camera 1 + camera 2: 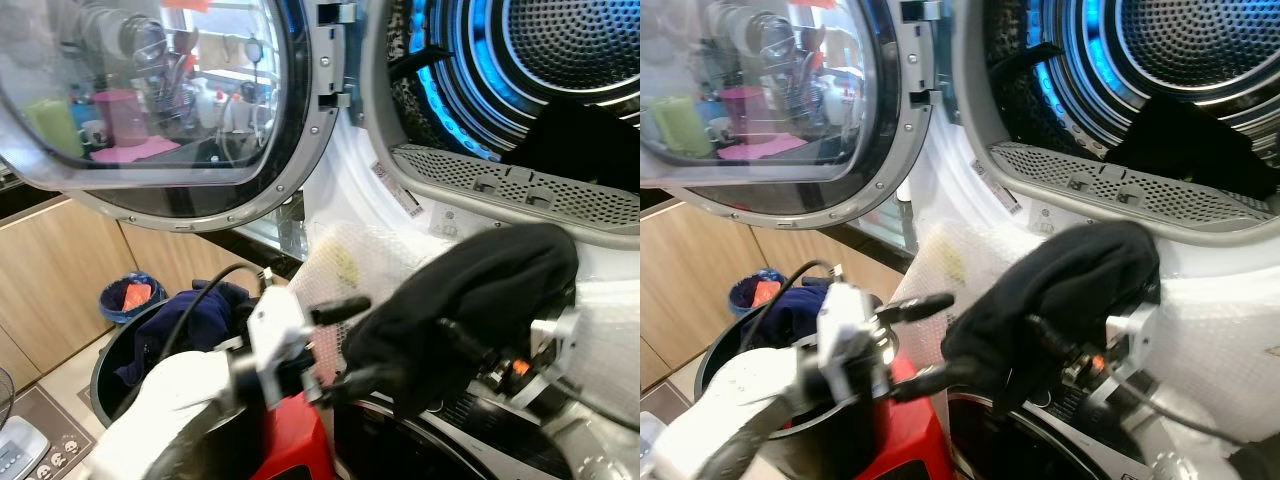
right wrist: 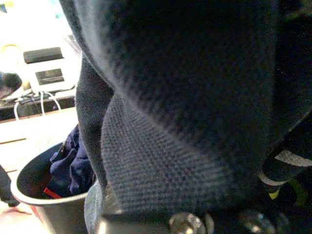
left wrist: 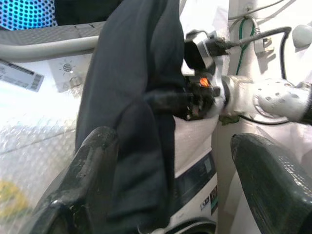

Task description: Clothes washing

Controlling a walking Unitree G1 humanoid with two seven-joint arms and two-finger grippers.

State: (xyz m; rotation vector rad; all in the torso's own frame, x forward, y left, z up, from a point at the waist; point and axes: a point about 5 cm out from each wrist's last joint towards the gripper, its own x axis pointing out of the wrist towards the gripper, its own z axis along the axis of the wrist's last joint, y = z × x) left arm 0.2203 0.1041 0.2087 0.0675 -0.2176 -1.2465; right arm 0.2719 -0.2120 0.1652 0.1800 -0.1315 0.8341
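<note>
Two claws [image 1: 340,340] [image 1: 455,335] below drum rim [image 1: 520,185]

Garment [image 1: 470,290] before drum [image 1: 540,60]; basket [image 1: 120,375] left.

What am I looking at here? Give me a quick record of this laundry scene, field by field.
Machine: front-loading dryer, door swung open, drum lit blue
In the drum: one dark item near the opening
Being handled: black garment, draped over the right gripper below the drum opening
Left gripper: jaws open, beside the garment
Right gripper: jaws hidden by cloth
Basket: dark round tub lower left, navy clothes inside
</note>
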